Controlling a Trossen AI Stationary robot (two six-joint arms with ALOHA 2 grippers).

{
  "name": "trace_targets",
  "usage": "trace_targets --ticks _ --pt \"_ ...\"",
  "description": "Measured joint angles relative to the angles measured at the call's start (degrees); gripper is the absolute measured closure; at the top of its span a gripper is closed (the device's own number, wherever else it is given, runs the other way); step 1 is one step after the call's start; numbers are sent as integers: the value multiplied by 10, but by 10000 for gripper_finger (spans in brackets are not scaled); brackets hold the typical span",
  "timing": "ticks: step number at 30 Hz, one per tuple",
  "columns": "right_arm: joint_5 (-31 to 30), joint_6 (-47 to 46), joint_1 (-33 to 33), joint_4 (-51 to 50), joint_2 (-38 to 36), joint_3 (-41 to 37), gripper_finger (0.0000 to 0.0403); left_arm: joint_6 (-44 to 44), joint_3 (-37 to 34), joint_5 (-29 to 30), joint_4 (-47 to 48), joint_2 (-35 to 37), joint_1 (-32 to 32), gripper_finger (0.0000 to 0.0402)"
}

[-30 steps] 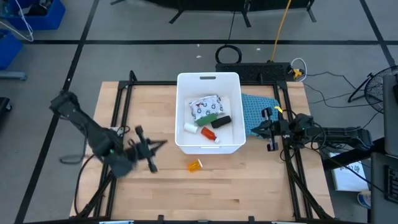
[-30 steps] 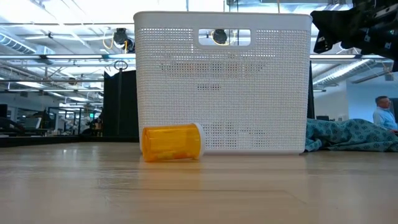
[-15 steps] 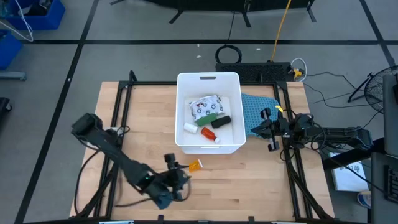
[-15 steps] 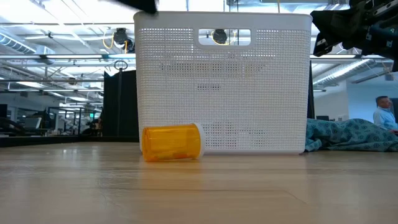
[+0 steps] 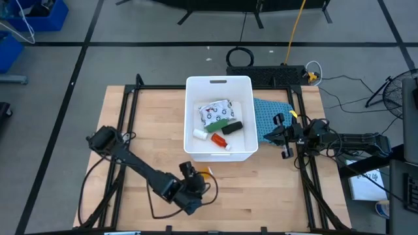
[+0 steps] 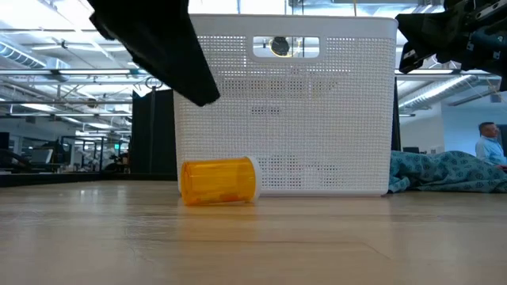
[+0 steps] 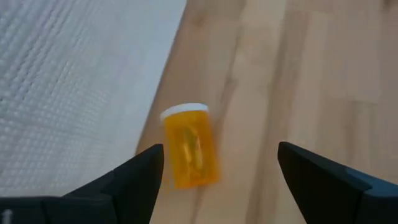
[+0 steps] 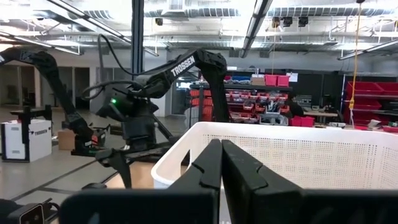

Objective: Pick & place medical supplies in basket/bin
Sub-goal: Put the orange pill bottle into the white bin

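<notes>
The orange vial [image 5: 205, 173] lies on its side on the wooden table, just before the near wall of the white bin [image 5: 245, 98]. In the left wrist view the vial [image 7: 189, 152] lies nearer one finger of my open left gripper [image 7: 221, 149], untouched. That gripper [image 5: 198, 182] hovers just near-left of the vial and shows dark at the upper left of the low view [image 6: 158, 47]. In the bin lie a printed packet [image 5: 215, 112], a green bar [image 5: 220, 124], a black oblong [image 5: 232, 128], a red tube [image 5: 221, 140] and a white roll [image 5: 200, 134]. My right gripper [image 5: 285, 138] waits shut to the right of the bin.
A blue-green mesh cloth [image 5: 271, 116] lies between the bin and my right gripper. Black frame rails [image 5: 124, 117] run along the table's left and right sides. Bare wood [image 5: 261, 189] stretches along the near edge. A person [image 6: 485, 142] stands far off in the room.
My left gripper has swung from the table's left side toward the near edge and then right, up to the orange vial, coming down into the low view. Its fingers have opened wide. The vial has stayed where it was.
</notes>
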State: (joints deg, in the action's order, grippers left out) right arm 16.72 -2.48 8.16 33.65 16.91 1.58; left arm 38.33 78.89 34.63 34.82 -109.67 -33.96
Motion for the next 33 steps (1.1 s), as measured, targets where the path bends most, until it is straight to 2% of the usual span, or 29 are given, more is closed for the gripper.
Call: trace_targets --ticks 6,9,12,25,33 --pt "0 6 0 -1 2 0 403 47 -8 -40 36 0 37 82" --pt "0 8 0 0 2 0 403 51 -9 -71 40 0 54 82" --pt "0 8 0 0 2 0 403 41 -20 -77 26 1 65 82" --pt "0 17 0 -9 7 0 403 3 -100 -138 -95 0 96 82" --pt "-1 26 0 -9 7 0 403 -6 -159 -151 -193 0 100 84"
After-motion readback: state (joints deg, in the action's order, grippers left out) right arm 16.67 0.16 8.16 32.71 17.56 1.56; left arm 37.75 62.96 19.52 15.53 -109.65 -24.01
